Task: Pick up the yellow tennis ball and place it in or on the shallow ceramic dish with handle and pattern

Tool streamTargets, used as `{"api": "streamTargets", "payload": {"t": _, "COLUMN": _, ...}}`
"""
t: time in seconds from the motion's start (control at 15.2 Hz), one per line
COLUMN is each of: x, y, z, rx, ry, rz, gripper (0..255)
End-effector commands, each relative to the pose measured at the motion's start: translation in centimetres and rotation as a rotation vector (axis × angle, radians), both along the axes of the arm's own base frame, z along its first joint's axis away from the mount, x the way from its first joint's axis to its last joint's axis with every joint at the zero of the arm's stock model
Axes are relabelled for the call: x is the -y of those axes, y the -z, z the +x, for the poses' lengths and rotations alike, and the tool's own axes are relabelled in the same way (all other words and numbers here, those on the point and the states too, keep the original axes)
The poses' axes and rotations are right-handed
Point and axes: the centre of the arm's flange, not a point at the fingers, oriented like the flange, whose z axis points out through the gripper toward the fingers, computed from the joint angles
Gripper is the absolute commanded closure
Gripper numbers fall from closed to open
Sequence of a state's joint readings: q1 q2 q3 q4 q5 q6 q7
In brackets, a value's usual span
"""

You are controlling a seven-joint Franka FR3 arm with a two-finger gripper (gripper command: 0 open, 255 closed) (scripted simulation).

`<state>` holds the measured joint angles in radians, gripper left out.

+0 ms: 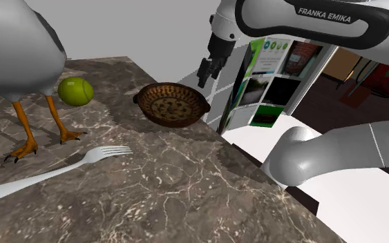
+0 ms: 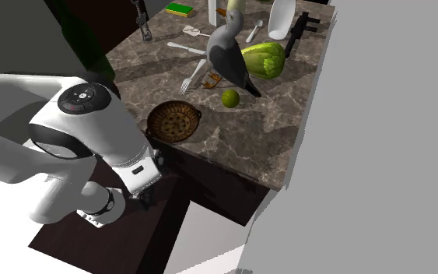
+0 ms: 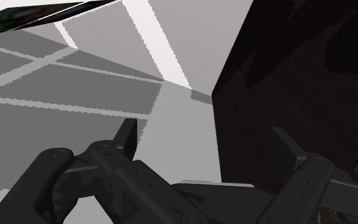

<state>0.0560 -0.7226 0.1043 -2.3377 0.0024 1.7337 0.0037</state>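
- One dark marble counter [image 1: 186,179] carries everything in play, and it is the biggest thing here.
- The white Franka arm [image 1: 324,21] comes in from the shoulder view's right, with its hand out past the counter's edge.
- A grey bird figure [image 1: 13,48] on orange legs stands at the shoulder view's left.
- The shallow brown patterned dish [image 1: 171,103] sits near the counter's edge, on the gripper's side.
- A white fork [image 1: 54,172] lies on the near side of the bird, clear of the route, I'd say.
- The black gripper [image 1: 209,74] hangs just right of the dish. In the wrist view its fingers [image 3: 130,130] are spread wide with nothing between them.
- The yellow-green tennis ball [image 1: 75,91] rests on the counter just beside the bird's legs. It lies left of the gripper, beyond the dish, so the reach must cross over the dish. Being round, it favours no approach angle.
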Motion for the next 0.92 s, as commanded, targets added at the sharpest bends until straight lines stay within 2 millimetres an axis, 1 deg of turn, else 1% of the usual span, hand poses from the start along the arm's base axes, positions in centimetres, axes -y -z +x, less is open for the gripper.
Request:
{"api": "streamTargets", "payload": {"t": 0.0, "x": -2.8, "y": -0.2, "z": 0.6, "rx": 0.008, "ry": -0.004, "rz": 0.008, "gripper": 0}}
{"api": "streamTargets", "payload": {"t": 0.86, "x": -18.5, "y": -2.3, "z": 4.2, "rx": 0.063, "ry": -0.034, "rz": 0.054, "gripper": 0}}
